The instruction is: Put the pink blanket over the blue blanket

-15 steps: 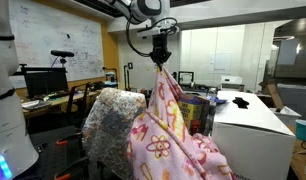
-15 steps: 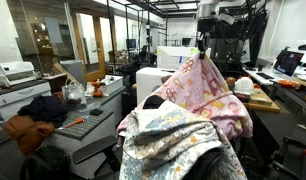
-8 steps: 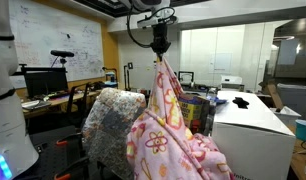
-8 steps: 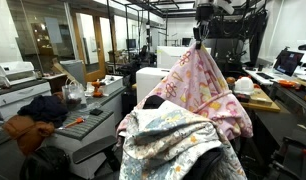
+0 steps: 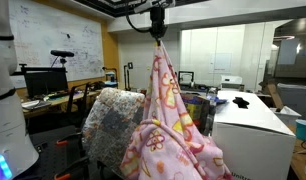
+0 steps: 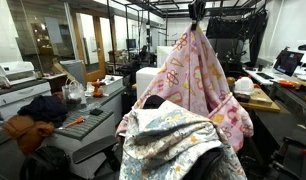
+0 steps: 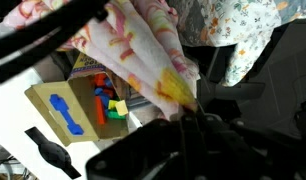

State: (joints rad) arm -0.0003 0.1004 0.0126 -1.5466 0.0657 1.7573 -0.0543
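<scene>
The large soft pink fleece blanket with yellow and darker pink flower swirls (image 5: pixel 169 118) hangs as a tall cone just beside the mottled grey-blue speckled blanket (image 5: pixel 113 122), its peak well above that blanket's top. The peak is pinched between the pressed-together fingers of the dark Robotiq gripper (image 5: pixel 157 31). The fingertips are sunk in the gathered fabric, and the frame edge cuts off the gripper's upper body in one exterior view. In an exterior view the grey-blue blanket (image 6: pixel 173 140) sits in front and hides the pink blanket's (image 6: pixel 198 85) lower folds, so it is hard to tell whether the two only touch or overlap. The pink hem is cut off at the bottom of the picture in an exterior view. Whatever the grey-blue blanket is draped over is only partly covered. The wrist view is blurred: pink cloth (image 7: pixel 143 45) narrows toward the dark gripper (image 7: pixel 193 112), and pale speckled fabric (image 7: pixel 248 22) shows beyond. A brown cardboard tray with blue pieces (image 7: pixel 65 112) lies below. A white box-shaped cabinet (image 5: pixel 255 128) stands on the pink blanket's far side from the grey-blue blanket.
</scene>
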